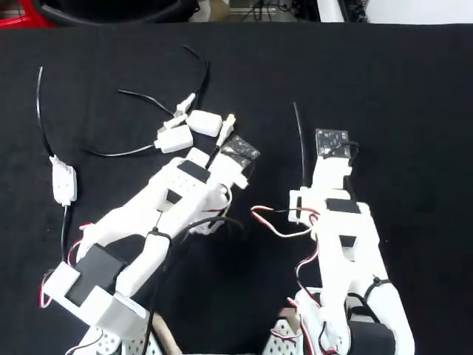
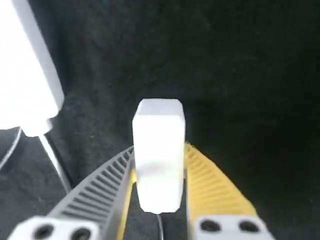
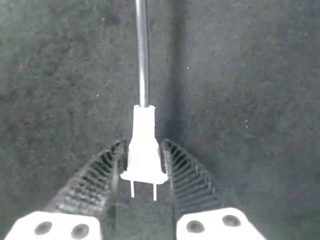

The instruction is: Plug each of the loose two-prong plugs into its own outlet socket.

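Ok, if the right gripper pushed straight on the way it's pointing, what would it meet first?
Probably nothing solid: ahead of the right gripper the black cloth looks free. The cable of the plug it holds runs straight along that line; farther depth is unclear.

Socket [image 2: 159,125] in left gripper [image 2: 160,152]; plug [image 3: 143,155] in right gripper [image 3: 143,144]

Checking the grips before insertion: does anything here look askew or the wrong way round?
No. The plug held in the right gripper has its two prongs pointing back toward the wrist, cord leading away, so it seems turned the right way for plugging. The white block in the left gripper sits straight.
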